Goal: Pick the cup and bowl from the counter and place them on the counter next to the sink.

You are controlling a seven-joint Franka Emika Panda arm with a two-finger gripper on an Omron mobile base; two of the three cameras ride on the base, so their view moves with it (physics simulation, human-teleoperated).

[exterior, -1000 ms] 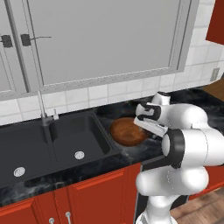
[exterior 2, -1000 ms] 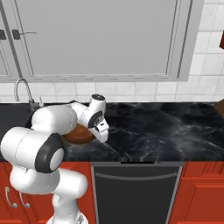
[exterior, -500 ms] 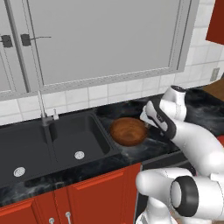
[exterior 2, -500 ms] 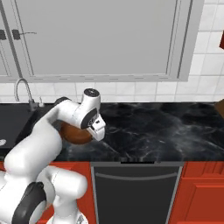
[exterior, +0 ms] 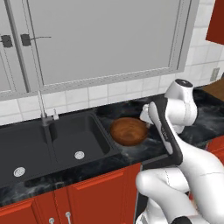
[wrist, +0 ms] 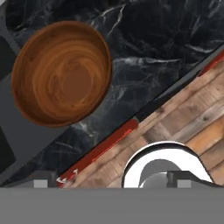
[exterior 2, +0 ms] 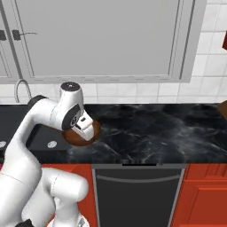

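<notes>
- Large grey wall cupboards (exterior: 105, 39) with pale frames hang above.
- A white square-tiled wall (exterior: 100, 94) runs behind the worktop.
- Red base cabinet fronts (exterior: 100, 197) carry slim silver handles.
- A dark dishwasher front (exterior 2: 137, 195) sits below.
- Brown wooden plank floor (wrist: 192, 118).

1. No lettering, label, brand, number or sign can be read in any view.
2. The bowl (wrist: 61, 73), counter (exterior 2: 150, 128) and upper cabinet doors (exterior: 105, 39) bear no markings.

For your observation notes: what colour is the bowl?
Dark brown, grained wood; the bowl shows best in the hand view.
</notes>
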